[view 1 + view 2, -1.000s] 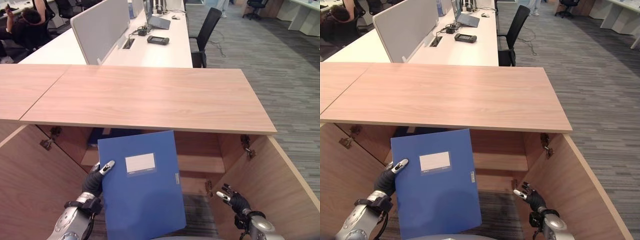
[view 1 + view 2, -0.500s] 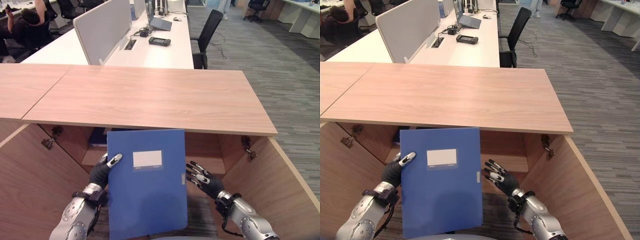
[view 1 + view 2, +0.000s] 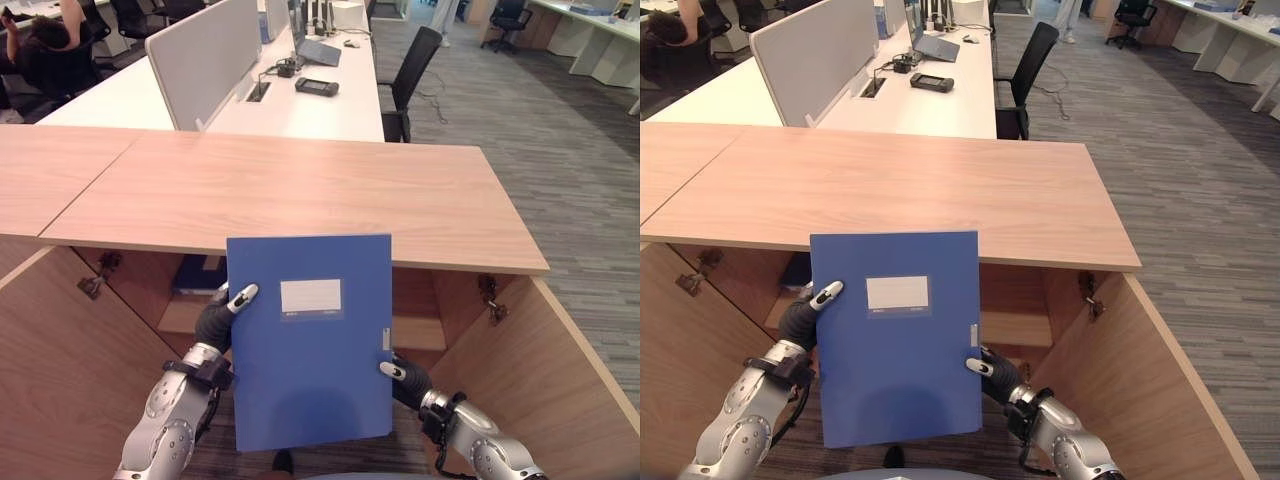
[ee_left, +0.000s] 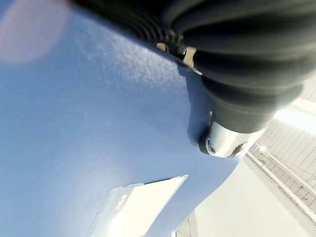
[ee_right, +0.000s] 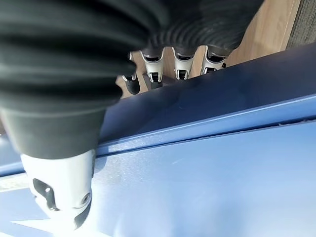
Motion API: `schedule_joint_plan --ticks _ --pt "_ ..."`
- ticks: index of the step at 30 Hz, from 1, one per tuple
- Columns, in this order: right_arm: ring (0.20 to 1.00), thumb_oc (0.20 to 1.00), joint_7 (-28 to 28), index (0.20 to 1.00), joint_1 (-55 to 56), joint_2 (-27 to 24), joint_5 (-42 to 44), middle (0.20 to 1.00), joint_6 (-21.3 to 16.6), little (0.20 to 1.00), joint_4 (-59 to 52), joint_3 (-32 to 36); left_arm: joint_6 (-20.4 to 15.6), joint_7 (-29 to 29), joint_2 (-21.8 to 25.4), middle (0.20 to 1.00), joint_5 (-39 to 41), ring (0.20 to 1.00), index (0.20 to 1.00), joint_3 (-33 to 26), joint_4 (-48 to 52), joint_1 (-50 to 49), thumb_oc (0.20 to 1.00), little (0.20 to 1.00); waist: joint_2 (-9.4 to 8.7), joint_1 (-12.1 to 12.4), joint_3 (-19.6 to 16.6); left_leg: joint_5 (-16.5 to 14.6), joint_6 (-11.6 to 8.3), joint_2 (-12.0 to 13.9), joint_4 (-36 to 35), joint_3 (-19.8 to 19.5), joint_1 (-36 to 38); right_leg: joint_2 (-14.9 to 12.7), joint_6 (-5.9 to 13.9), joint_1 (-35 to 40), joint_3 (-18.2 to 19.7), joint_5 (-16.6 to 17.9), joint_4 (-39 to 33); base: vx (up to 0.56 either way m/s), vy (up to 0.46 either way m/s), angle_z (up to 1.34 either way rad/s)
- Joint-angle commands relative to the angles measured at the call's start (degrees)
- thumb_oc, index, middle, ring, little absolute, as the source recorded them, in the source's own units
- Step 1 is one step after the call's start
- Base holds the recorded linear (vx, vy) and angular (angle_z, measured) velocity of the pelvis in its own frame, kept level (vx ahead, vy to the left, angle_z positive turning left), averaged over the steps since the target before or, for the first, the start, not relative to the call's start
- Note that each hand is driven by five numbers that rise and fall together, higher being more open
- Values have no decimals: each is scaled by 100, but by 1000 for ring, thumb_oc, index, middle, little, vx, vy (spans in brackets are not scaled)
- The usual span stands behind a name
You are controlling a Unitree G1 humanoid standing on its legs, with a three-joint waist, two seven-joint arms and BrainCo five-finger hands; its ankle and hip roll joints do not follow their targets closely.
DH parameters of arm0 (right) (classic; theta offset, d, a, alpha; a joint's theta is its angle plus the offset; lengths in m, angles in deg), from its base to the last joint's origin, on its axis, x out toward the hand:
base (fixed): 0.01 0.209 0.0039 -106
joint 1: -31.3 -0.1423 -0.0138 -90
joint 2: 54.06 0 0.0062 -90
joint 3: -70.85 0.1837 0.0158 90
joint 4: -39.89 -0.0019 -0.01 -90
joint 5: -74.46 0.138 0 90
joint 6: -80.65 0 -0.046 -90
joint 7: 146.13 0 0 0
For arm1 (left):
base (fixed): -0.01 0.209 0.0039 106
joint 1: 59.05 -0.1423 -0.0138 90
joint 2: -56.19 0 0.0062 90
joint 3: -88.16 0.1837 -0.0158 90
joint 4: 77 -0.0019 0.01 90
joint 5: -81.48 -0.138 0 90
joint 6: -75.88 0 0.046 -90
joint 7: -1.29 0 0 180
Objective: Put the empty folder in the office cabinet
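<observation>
Open-plan office, grey striped carpet, and a low wooden office cabinet point(image 3: 300, 195) right in front with both doors swung wide. The left hand point(image 3: 222, 318) pinches the left edge of the blue folder point(image 3: 310, 340), thumb on the front face and fingers behind. The right hand point(image 3: 400, 375) is open around the right edge low down near the clasp, thumb in front and fingers behind, which the right wrist view shows nicely. So the folder is held upright by the left hand, in the air in front of the cabinet opening, its top edge covering a bit of the cabinet's top.

My read is that we're at the carry-in step: it's gripped and lined up but not inside yet. Next it needs to go lower and forward, probably tipped, to clear the top edge and land on the inner shelf point(image 3: 420, 333).

Watch the dark blue item point(image 3: 196, 275) already on the shelf's left side, plus the door hinges point(image 3: 488, 297). Behind are white desks with a grey divider point(image 3: 205, 55), a laptop point(image 3: 315, 45) and a black office chair point(image 3: 410, 70).
</observation>
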Motion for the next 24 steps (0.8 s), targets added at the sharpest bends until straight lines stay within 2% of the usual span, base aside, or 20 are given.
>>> schedule_joint_plan --ticks 1,9,14,15,16,17,20,24 --pt "1000 1000 131 1000 -675 195 -88 1000 -101 1000 -30 -349 -362 311 -106 200 35 200 200 272 100 784 200 200 -167 99 100 -852 82 -335 21 92 444 304 -25 -257 -75 162 43 0 0 0" --pt "1000 1000 126 1000 -966 258 -118 1000 -91 1000 -91 -652 -153 550 9 200 33 200 200 996 106 1097 200 200 -148 56 92 -848 86 -331 21 76 444 310 -36 -257 -65 162 43 0 0 0" --pt "1000 1000 42 1000 -970 196 -187 1000 -144 1000 -95 -709 104 928 331 200 254 200 200 1574 263 1291 200 200 -124 -40 77 -855 88 -341 21 79 467 316 -26 -247 -74 165 43 0 0 0" --pt "736 736 -28 736 -908 208 -192 736 -163 736 -42 -641 123 941 369 200 257 200 200 1602 265 1295 200 200 -118 -56 72 -858 88 -342 21 81 471 319 -25 -245 -72 159 43 0 0 0" --pt "228 228 -148 228 -839 242 -195 228 -217 228 51 -555 138 934 398 200 273 200 200 1638 241 1305 200 200 -108 -77 63 -860 90 -342 21 84 472 318 -26 -242 -71 158 43 0 0 0" --pt "200 200 -340 200 -798 304 -215 200 -290 200 199 -439 162 922 429 200 280 200 200 1703 184 1334 200 200 -97 -104 57 -860 92 -343 21 88 473 320 -24 -243 -70 162 43 0 0 0" --pt "200 200 -598 200 -632 606 -31 200 -197 200 523 -232 250 867 637 200 280 200 200 1837 172 1400 200 200 -64 -157 51 -862 94 -348 21 112 476 331 -20 -248 -42 174 43 2 6 -5" --pt "200 200 -723 200 -386 909 699 200 -63 200 731 -204 485 916 1067 200 550 200 200 2292 118 1475 200 200 -31 -239 65 -872 83 -352 21 141 497 348 -12 -256 -9 190 43 -1 3 -4"
